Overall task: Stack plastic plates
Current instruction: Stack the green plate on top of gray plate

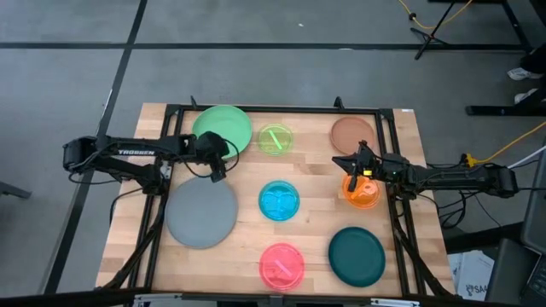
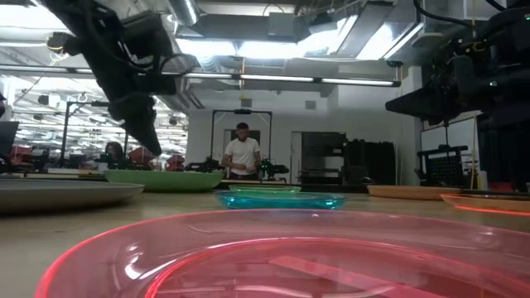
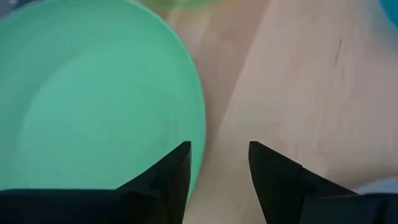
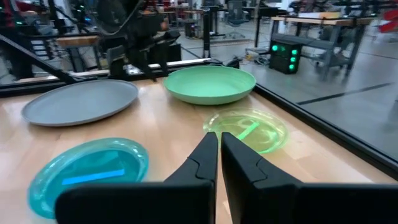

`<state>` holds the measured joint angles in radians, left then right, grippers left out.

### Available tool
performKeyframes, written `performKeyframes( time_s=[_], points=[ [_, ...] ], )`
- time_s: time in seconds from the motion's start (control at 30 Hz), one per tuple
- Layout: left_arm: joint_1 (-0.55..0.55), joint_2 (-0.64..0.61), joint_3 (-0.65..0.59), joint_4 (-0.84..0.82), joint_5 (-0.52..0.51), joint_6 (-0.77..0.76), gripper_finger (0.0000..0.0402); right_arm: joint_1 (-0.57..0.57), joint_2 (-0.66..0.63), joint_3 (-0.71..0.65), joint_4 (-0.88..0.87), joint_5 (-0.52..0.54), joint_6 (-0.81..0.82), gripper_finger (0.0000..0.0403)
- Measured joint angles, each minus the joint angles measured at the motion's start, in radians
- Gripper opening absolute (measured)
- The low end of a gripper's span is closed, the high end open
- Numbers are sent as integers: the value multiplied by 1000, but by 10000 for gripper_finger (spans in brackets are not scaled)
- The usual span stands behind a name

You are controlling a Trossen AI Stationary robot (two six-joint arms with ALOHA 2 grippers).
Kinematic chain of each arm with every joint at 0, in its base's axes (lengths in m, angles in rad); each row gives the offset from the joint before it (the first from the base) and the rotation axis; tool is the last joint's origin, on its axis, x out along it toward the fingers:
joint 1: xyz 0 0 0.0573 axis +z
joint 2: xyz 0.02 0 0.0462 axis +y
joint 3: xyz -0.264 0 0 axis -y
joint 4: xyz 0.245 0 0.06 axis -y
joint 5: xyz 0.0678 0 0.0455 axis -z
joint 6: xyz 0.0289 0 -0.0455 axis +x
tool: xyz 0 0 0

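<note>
Wooden worktop (image 1: 247, 183) from above carries eight plates. Light green plate (image 1: 223, 128), lime plate (image 1: 275, 139) and brown plate (image 1: 352, 134) lie along the far edge; grey plate (image 1: 201, 213), blue plate (image 1: 279, 200) and orange plate (image 1: 362, 191) across the middle; pink plate (image 1: 282, 263) and dark teal plate (image 1: 357, 255) at the near edge. Left gripper (image 1: 217, 173) hangs between green and grey plates. Right gripper (image 1: 339, 162) sits between brown and orange plates.

Low view: pink plate fills the foreground; a person (image 2: 243, 155) stands in the room behind.

Left wrist view: fingers (image 3: 171, 174) spread apart, empty, beside the green plate's rim.

Right wrist view: fingers (image 4: 202, 158) pressed together, holding nothing.
</note>
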<state>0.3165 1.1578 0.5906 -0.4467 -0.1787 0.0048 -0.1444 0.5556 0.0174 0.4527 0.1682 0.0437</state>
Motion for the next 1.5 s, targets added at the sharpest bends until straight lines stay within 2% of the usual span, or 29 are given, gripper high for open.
performKeyframes(
  time_s=[0.13, 0.27, 0.57, 1.1, 1.5],
  points=[
    [26, 63, 4, -6, -1, 58, 155, 0, 0, 0, 0, 8, 0, 14],
    [43, 114, 4, -2, -64, 77, 155, 0, 0, 0, 0, 7, -3, 14],
    [69, 197, 4, 35, -74, 99, 155, 0, 0, 0, 1, 8, -4, 14],
    [101, 231, 4, 48, -70, 137, 154, 0, 0, 0, 3, 8, -24, 14],
    [101, 231, 4, 48, -62, 166, 99, 0, 0, 0, 3, 8, -25, 14]
  ],
)
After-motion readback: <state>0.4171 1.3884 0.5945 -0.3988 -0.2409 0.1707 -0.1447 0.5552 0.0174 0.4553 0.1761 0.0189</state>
